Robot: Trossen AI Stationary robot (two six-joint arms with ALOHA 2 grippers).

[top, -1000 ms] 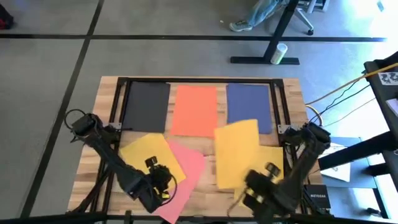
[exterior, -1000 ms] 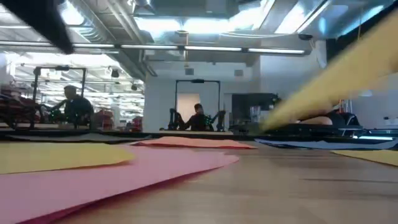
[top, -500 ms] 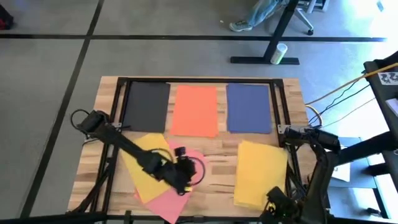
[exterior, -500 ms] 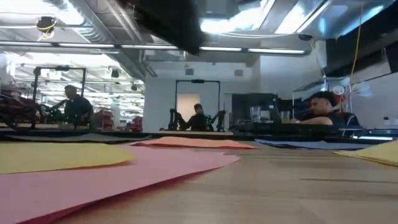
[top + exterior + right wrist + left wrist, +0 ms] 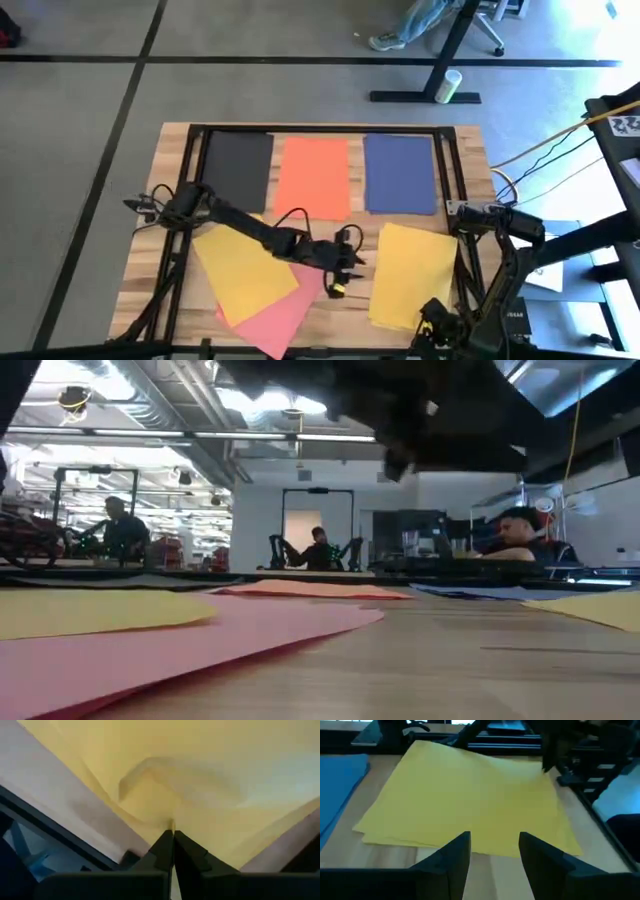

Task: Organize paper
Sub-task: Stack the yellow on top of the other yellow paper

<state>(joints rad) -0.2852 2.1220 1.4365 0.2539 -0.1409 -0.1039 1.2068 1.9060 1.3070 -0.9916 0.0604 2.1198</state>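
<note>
Right wrist view: the right gripper [image 5: 173,836] has its fingers pinched together on the near edge of the yellow stack [image 5: 200,765], which buckles just ahead of the tips. Probably squaring or dragging it into place.

In the high view that stack [image 5: 415,275] lies at the table's [image 5: 470,150] right front, below the navy sheet [image 5: 400,173]. Right gripper [image 5: 432,335] sits at its front edge.

Left gripper [image 5: 343,272] reaches across mid-table; fingers apart, holding nothing, aimed at the stack's left edge, likely to help align.

The black sheet [image 5: 236,171], orange sheet [image 5: 313,177] and navy sheet sit in a neat back row. Another yellow sheet [image 5: 245,270] overlaps a pink sheet [image 5: 290,310] at front left, both askew, not yet sorted.
</note>
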